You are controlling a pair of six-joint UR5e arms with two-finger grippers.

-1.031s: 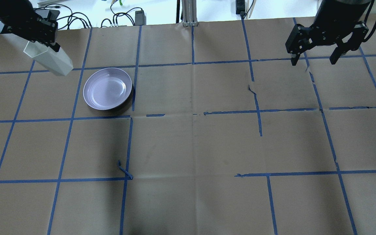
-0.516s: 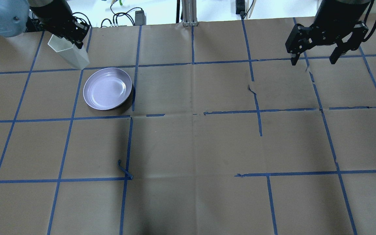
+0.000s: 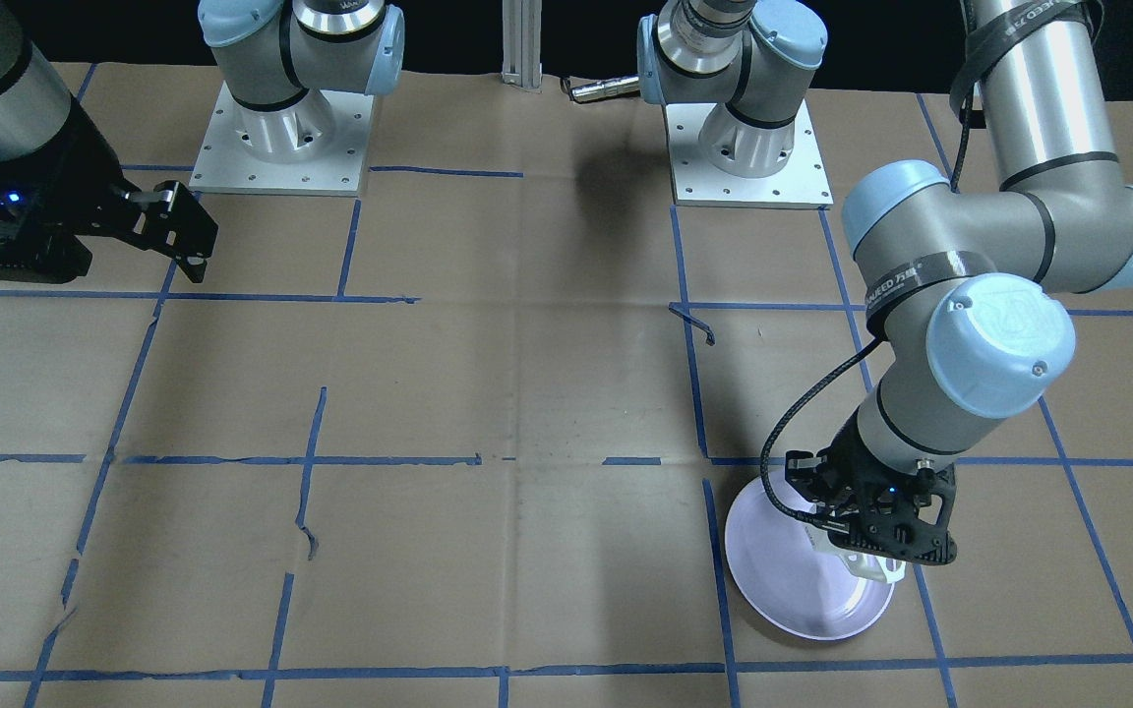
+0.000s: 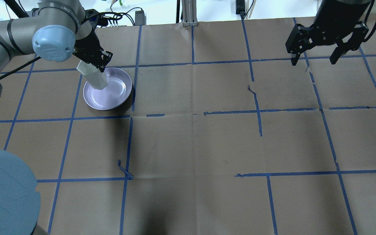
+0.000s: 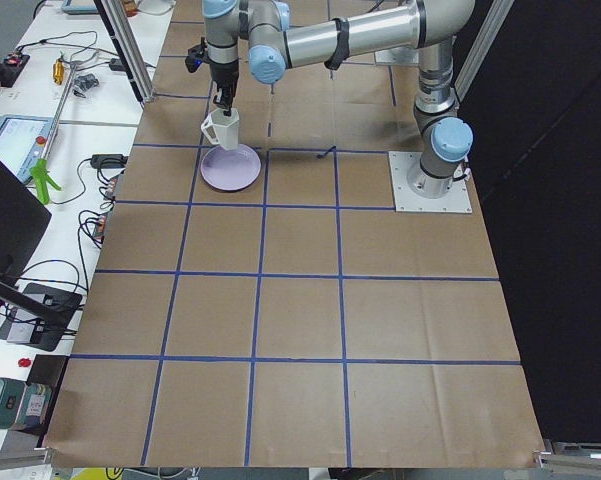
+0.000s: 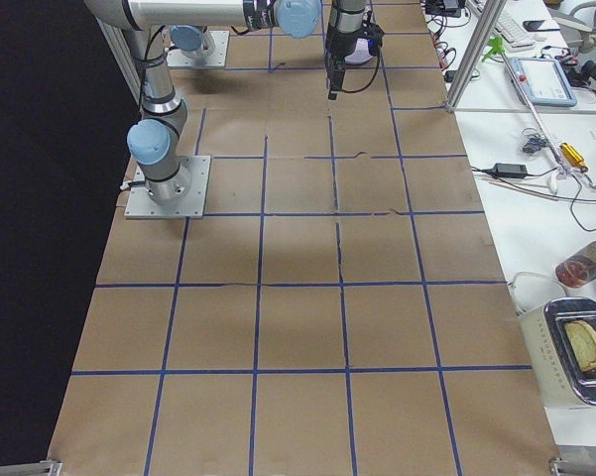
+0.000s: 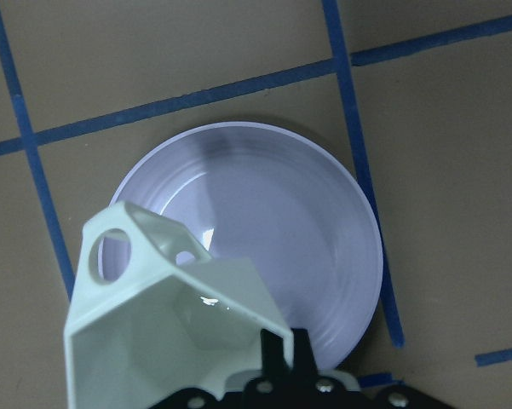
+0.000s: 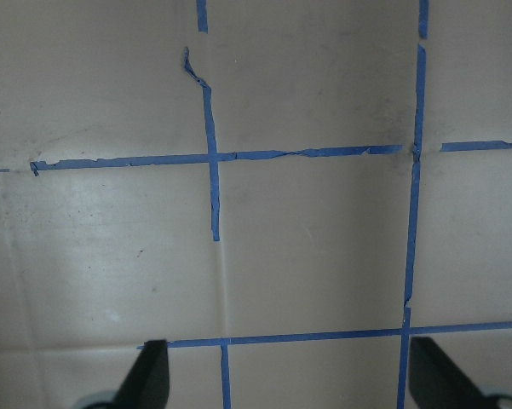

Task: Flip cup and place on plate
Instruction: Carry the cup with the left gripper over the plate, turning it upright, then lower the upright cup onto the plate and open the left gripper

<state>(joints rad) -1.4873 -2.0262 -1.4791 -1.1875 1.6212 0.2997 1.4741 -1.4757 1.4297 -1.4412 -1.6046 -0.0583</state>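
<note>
Over the plate (image 4: 117,98): cup (image 4: 95,77), mouth up and narrow base down, above the plate's left half in the overhead view; contact between base and plate impossible to tell.
Cup handle: on the side turned away from the robot's base, seen from the left-end camera.
Left jaws: clamped on the cup's rim wall, pointing down.
Right jaws: spread wide, holding nothing, raised above the right side of the worktop (image 4: 191,147), well apart from cup and plate.
Plate: flat on the worktop, left side, just beside a blue tape line (image 4: 135,81); glossy, pale lavender.
Worktop: brown paper under a grid of blue tape.
</note>
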